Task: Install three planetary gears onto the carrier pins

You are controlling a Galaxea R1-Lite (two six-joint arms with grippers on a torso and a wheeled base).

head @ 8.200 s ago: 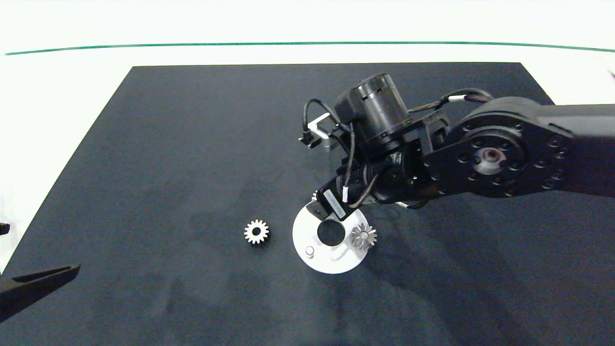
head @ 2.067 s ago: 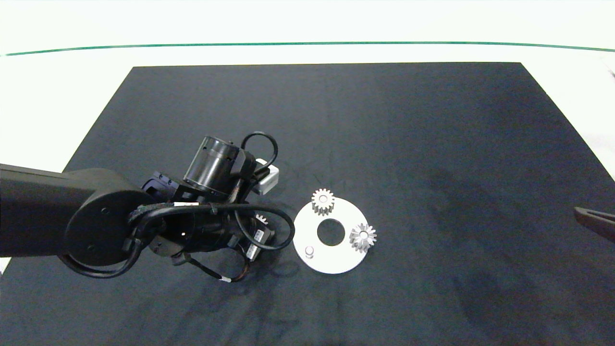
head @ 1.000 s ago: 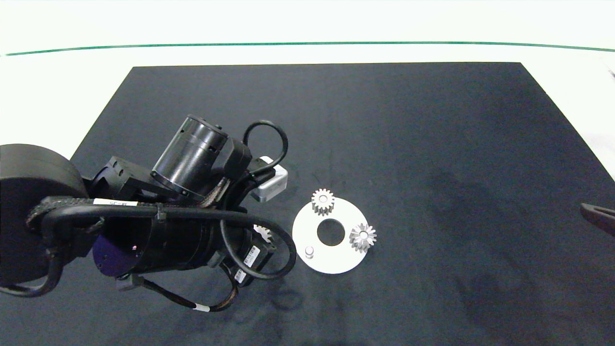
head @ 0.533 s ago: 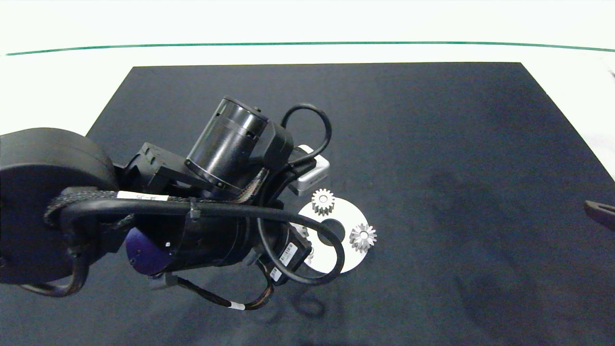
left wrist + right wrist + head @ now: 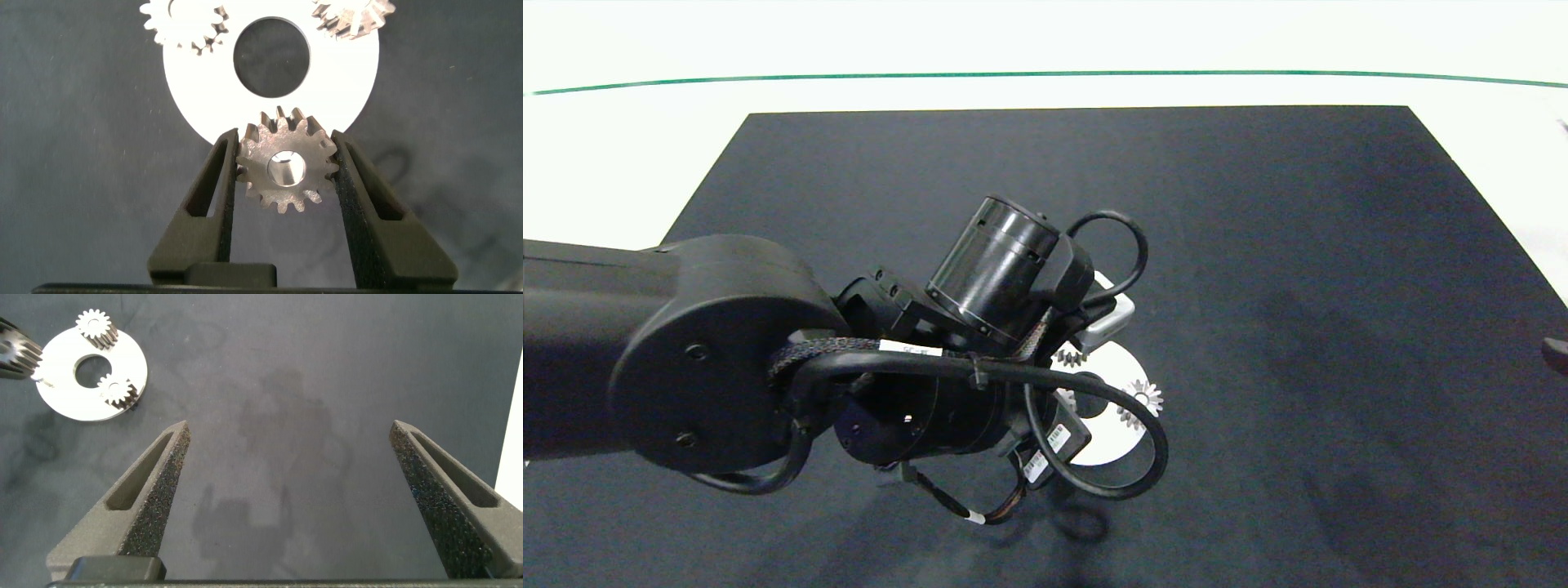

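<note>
**A:** Start nearest your left wrist camera. What do you have?

**B:** Your left gripper [image 5: 288, 167] has its two grey fingers [image 5: 214, 189] pinched on a small silvery-white metal spur gear [image 5: 287, 160], one finger on each side of its teeth. Through the gear's round bore you can see something pale (it may be a peg, though I cannot tell for sure). The gear sits at the near rim of the flat white ring-shaped disc [image 5: 270, 94].

**A:** And on the disc itself?

**B:** Past its large round centre hole [image 5: 271, 55] two more identical gears sit on the far part of the ring, one to each side of the hole: one gear [image 5: 186, 20] whiter, the other gear [image 5: 353, 15] greyer. Both are cut off by the edge of your wrist view.

**A:** From above?

**B:** Your left arm [image 5: 711, 359] reaches in over the black mat [image 5: 1258, 245] and covers the left part of the disc [image 5: 1111, 445]. Only one seated gear [image 5: 1141, 400] shows nearly whole.

**A:** The right side?

**B:** Your right gripper [image 5: 290, 494] hangs with its fingers spread wide and nothing between them, over bare mat [image 5: 327, 400], well apart from the disc [image 5: 90, 376]. In the head view only its tip [image 5: 1556, 353] shows at the right edge.
</note>
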